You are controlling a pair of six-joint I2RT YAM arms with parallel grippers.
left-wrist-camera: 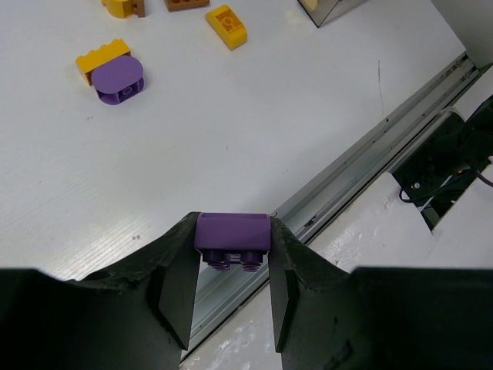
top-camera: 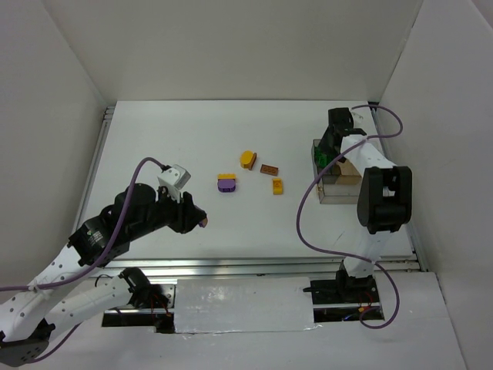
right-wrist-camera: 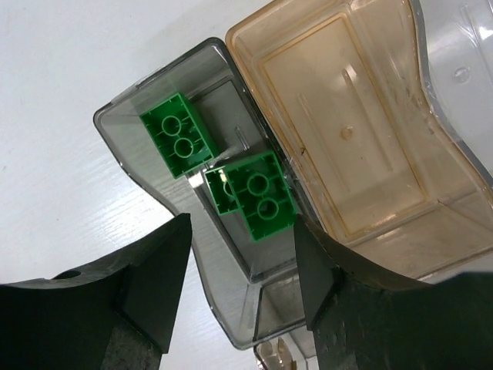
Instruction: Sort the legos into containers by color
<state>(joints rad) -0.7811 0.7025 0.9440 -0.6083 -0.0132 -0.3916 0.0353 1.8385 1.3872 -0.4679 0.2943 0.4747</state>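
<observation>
Left gripper (left-wrist-camera: 232,248) clamps a purple brick (left-wrist-camera: 232,231), while right gripper (right-wrist-camera: 240,231), jaws parted, should lift straight off the green bricks (right-wrist-camera: 262,196) beneath it.

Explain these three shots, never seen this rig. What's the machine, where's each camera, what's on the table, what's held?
Two small robot arms are bolted at the near edge of a table, each ending in a two-finger gripper. The wide picture looks down from above and behind; the other two come from wrist cameras, so the black shapes at the bottom are that arm's own fingers. The left gripper is shut on a purple brick. The right gripper hangs open over the grey compartment of a plastic tray, where green bricks lie; the tan compartment beside it shows no brick. Loose on the table: a rounded purple brick against a yellow brick, a rounded yellow-orange brick, a brown brick and a small yellow brick.
</observation>
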